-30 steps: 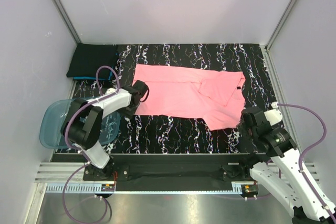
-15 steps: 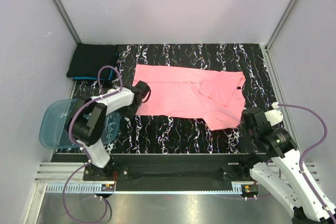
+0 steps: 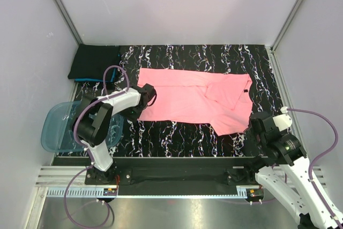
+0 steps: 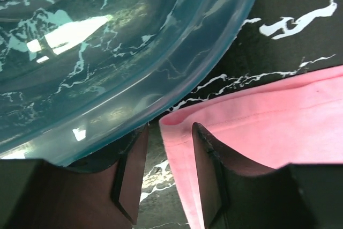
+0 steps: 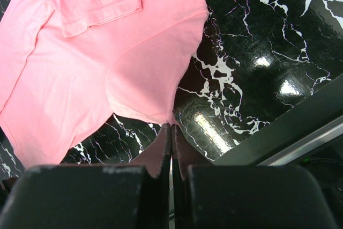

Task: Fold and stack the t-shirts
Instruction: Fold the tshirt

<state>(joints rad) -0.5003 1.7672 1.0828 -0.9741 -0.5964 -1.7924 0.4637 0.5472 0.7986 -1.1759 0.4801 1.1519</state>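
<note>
The salmon-pink t-shirt (image 3: 187, 96) lies spread across the black marble table (image 3: 214, 57), with its right part folded over itself. My left gripper (image 3: 148, 94) sits at the shirt's left edge. In the left wrist view it (image 4: 170, 132) stands open, and the hem corner of the pink t-shirt (image 4: 268, 127) lies between the fingers. My right gripper (image 3: 256, 124) is at the shirt's near right corner. The right wrist view shows it (image 5: 171, 126) shut on a drawn-out tip of the pink t-shirt (image 5: 96, 57). A folded black t-shirt (image 3: 94, 60) rests on a teal-blue one (image 3: 86, 80) at the back left.
A translucent blue plastic tub (image 3: 56, 127) stands at the table's left, close to my left gripper; in the left wrist view its wall (image 4: 107, 52) nearly touches the left finger. White walls enclose the table on three sides. A black rail (image 3: 177, 167) runs along the near edge.
My left gripper has slid a little to the right onto the shirt's left edge and its jaws have narrowed slightly. My right gripper has stayed almost still with the shirt corner.
</note>
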